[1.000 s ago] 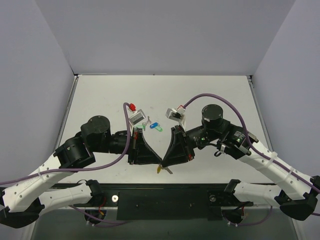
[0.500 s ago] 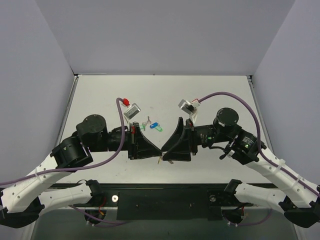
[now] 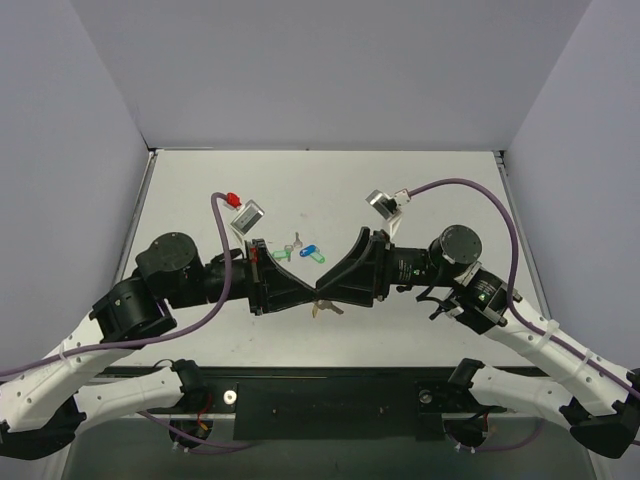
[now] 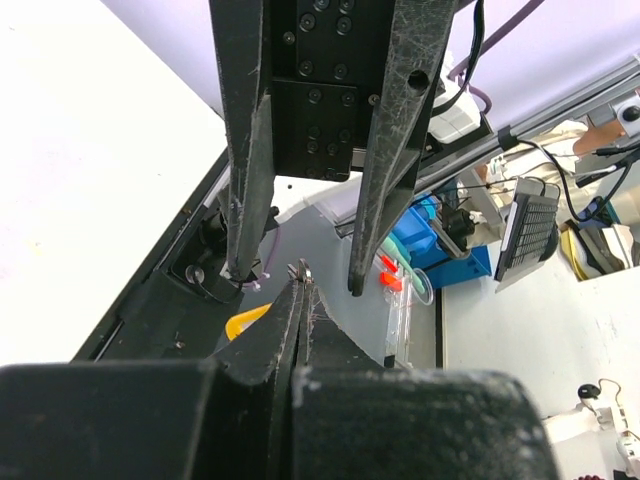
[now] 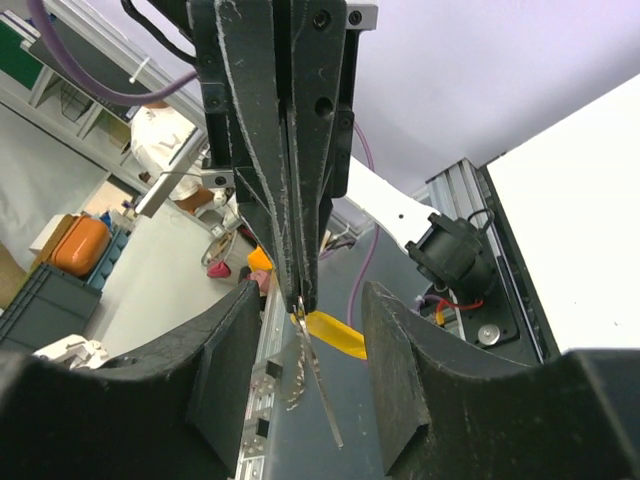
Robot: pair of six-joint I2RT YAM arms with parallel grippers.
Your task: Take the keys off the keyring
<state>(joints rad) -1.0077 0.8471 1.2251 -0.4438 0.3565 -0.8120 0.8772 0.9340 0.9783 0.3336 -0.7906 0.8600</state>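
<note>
White desk [image 3: 420, 190], with both arms meeting tip to tip near the centre of its near edge. Left pincer [image 5: 298, 285]: pressed together, pinching the keyring [image 5: 332, 336] by its metal ring, held in the air. Right pincer [image 4: 298, 282]: spread, one finger on either side of the left tips. The keys [image 5: 300, 378] hang from the ring beside the yellow tag.

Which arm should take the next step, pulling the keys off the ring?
Right. The left gripper is shut on the keyring, anchoring it. The right gripper is open, jaws either side of the hanging keys, so it can probably close and pull.
</note>
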